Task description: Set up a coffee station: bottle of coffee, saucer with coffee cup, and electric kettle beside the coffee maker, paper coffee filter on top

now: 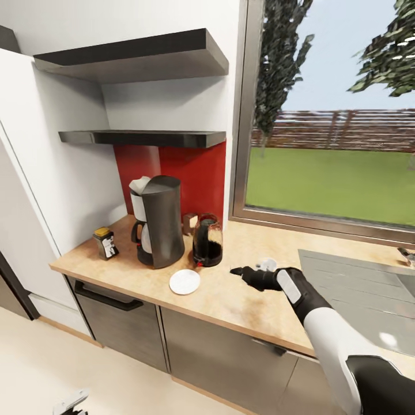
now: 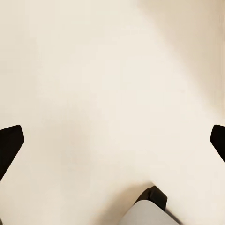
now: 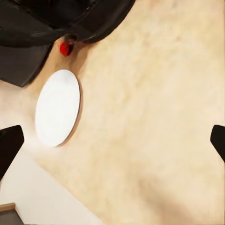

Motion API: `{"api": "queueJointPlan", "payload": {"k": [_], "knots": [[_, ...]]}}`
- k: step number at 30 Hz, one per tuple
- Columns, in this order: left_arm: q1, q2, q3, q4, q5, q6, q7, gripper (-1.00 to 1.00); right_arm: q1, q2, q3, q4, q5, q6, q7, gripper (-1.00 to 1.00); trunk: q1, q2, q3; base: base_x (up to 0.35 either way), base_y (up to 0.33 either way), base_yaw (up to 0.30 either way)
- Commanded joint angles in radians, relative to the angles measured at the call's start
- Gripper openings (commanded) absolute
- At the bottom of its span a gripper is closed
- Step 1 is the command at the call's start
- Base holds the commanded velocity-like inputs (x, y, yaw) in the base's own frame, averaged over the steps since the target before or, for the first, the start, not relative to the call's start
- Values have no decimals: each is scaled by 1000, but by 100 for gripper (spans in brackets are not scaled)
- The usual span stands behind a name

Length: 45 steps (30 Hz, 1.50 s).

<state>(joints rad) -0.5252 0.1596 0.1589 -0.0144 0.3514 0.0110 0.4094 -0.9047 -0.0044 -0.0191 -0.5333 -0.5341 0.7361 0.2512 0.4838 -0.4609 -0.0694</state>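
Right gripper (image 1: 237, 271) is seen in the head view held over the wooden countertop (image 1: 253, 305), its dark fingers pointing toward the saucer (image 1: 185, 282). Something small and white is seen just behind the fingers, but what it is cannot be told. In the right wrist view the two fingertips are seen far apart at the picture's edges, so the jaws are spread wide with nothing between them.

The saucer is a plain white round plate with nothing on it, lying flat on the countertop just in front of the kettle (image 1: 207, 240) and the coffee maker (image 1: 157, 220). The kettle has a clear body, dark in its lower part, and a small red part at its base (image 3: 65, 48). It is set just beside the coffee maker, a tall dark grey machine with a white filter (image 1: 139, 185) at its top. A small bottle (image 1: 105, 242) with a yellow cap and a dark label is stood near the machine's other side.

The left gripper (image 2: 112, 140) is seen in its wrist view spread wide over a pale floor (image 2: 93, 70).
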Motion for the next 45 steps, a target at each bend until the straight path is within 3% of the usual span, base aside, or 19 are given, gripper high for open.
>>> {"api": "queueJointPlan", "payload": {"k": [1,6,13,15,34,40,45], "knots": [[2,-5,8,-1,-3,1,2,100,-2,0,-2,-24,6,5,3,100,1,-2,-2,0,-4,0],[18,-12,8,-2,-3,1,0,100,-13,-1,-2,-69,10,14,-19,100,1,-2,-2,0,-1,0],[26,-12,8,-2,-3,1,0,100,-20,-1,0,-237,12,15,-452,100,1,-2,-2,0,0,0],[26,-12,8,-2,-3,1,0,100,-20,-3,1,-252,12,15,-488,100,1,-2,-2,0,0,0],[28,-11,8,-2,-3,1,2,100,-20,-12,4,-267,17,3,-517,100,1,-2,-2,47,-10,0],[28,-11,8,-2,-3,1,2,100,-19,-55,5,-266,22,3,-517,100,1,-2,-2,20,-5,0],[28,-11,8,-2,-3,1,1,100,-19,-71,5,-264,22,2,-517,100,1,-2,-2,226,-43,0]]}}
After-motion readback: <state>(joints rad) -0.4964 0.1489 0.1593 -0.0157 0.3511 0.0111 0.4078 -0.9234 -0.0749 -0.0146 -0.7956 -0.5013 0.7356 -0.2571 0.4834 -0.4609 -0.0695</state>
